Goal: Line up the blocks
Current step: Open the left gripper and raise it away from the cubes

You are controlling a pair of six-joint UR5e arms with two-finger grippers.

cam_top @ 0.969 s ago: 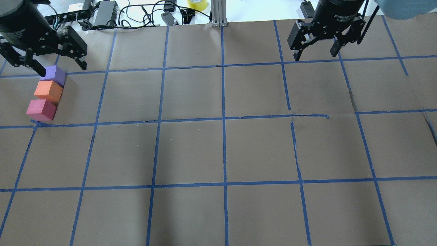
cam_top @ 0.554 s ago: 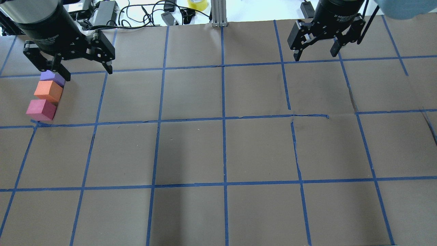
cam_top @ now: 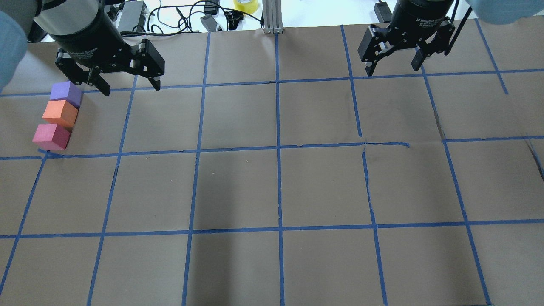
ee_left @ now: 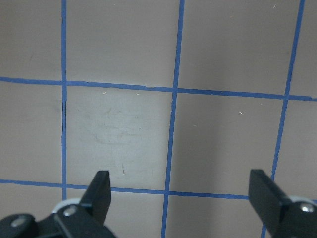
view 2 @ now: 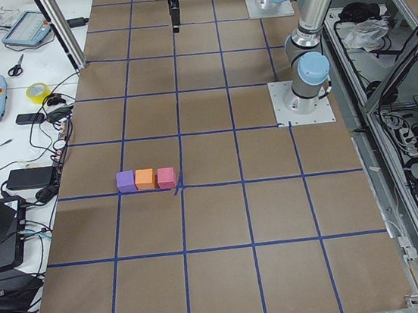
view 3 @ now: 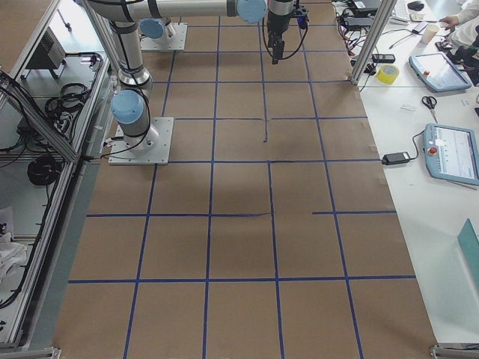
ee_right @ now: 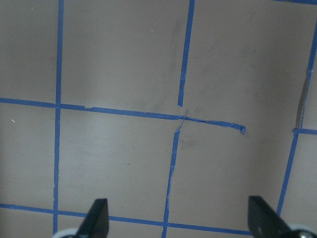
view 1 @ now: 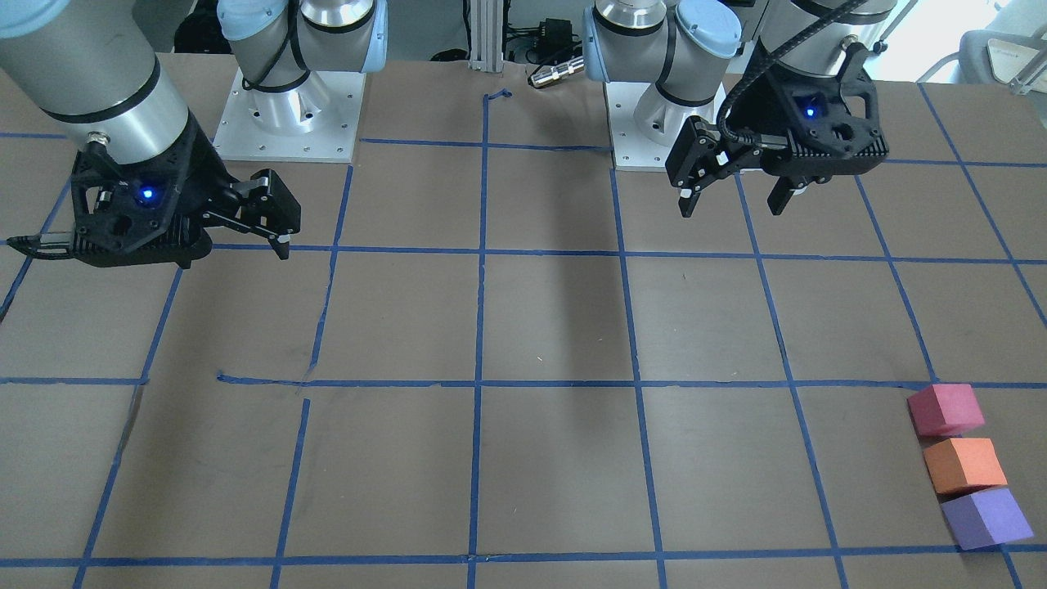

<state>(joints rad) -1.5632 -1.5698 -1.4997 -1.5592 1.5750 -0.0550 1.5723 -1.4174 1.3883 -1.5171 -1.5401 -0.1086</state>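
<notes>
The three blocks lie touching in a short row at the table's far left: purple (cam_top: 66,91), orange (cam_top: 59,112), red-pink (cam_top: 51,136). They also show in the front view as red-pink (view 1: 945,409), orange (view 1: 963,465) and purple (view 1: 986,518). My left gripper (cam_top: 131,88) is open and empty. It hovers to the right of the purple block, apart from it, and its wrist view (ee_left: 181,183) shows only bare paper and tape. My right gripper (cam_top: 392,70) is open and empty over the far right of the table, and its wrist view (ee_right: 179,210) shows the same.
Brown paper with a blue tape grid (cam_top: 278,148) covers the table. Cables, power bricks and a yellow tape roll (cam_top: 245,5) lie beyond the far edge beside an aluminium post (cam_top: 272,17). The two robot bases (view 1: 286,114) stand at the near edge.
My left gripper has moved right, away from the purple block it was over, and stays open. The blocks and the right arm have not moved.
</notes>
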